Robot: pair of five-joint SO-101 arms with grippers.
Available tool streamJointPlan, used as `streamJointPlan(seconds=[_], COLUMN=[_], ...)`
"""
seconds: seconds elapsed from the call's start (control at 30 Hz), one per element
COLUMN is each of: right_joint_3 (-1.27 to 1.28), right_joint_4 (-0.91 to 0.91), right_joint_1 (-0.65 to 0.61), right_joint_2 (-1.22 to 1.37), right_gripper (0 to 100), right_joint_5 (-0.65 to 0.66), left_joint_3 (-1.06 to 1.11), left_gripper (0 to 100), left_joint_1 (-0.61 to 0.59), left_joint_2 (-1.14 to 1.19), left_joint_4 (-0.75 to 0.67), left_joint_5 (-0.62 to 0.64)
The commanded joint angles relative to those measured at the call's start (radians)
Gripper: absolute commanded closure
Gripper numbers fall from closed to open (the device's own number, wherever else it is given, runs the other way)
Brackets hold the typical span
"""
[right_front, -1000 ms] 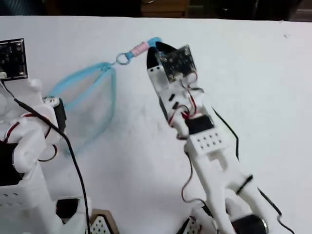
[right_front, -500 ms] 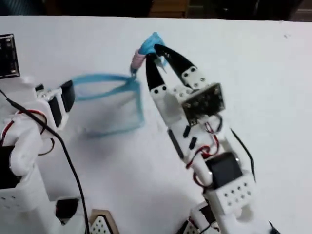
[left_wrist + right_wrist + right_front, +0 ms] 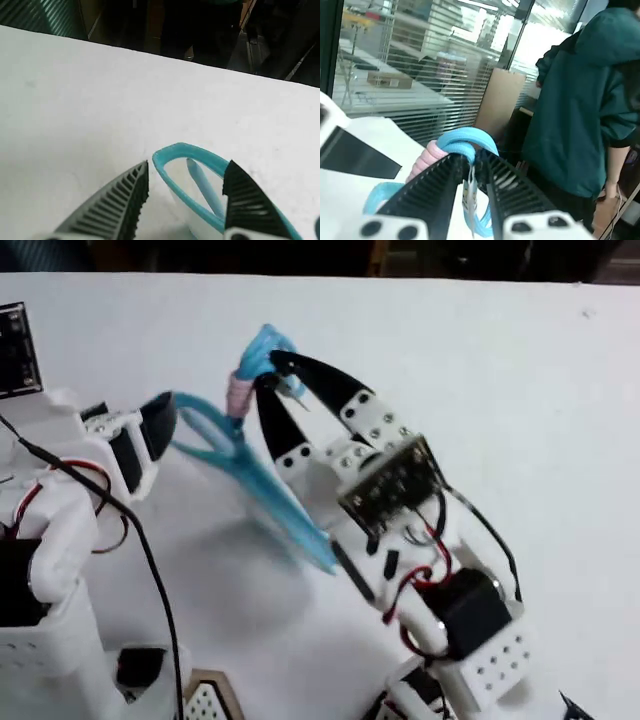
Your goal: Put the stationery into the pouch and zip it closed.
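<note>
The pouch [image 3: 262, 495] is clear with blue trim and hangs tilted, edge-on, above the white table. Its blue pull loop [image 3: 262, 343] with a pink bead [image 3: 239, 393] is pinched in my right gripper [image 3: 268, 372], which is shut on it. The right wrist view has the same loop [image 3: 468, 138] and bead [image 3: 426, 159] at the tips of my right gripper [image 3: 469, 159]. My left gripper [image 3: 189, 167] stands open, with the pouch's blue rim [image 3: 186, 149] between its fingers. No pen shows inside. From above, the left gripper [image 3: 160, 425] sits at the pouch's left end.
The table [image 3: 520, 390] is bare white to the right and back, and its far edge runs along the top of the high view. The left arm's base and cables [image 3: 60, 570] fill the front left. A black cable [image 3: 150, 580] hangs there.
My right gripper has pulled the loop leftward and toward the front. The pouch rose from lying flat to hanging edge-on. The left end stayed by the left gripper.
</note>
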Motion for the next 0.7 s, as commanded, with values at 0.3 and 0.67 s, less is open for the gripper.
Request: streamJointPlan(seconds=[0.3, 0.67], right_joint_3=[-0.25, -0.292], right_joint_4=[0.002, 0.002], right_joint_1=[-0.036, -0.036], right_joint_2=[0.272, 0.335], right_gripper=[98.3, 98.3], right_joint_5=[0.002, 0.003], left_joint_3=[-0.537, -0.109], left_gripper=[75, 74], left_joint_1=[-0.208, -0.113], left_joint_2=[-0.108, -0.545], left_joint_4=[0.204, 0.199], left_joint_5=[0.14, 0.077])
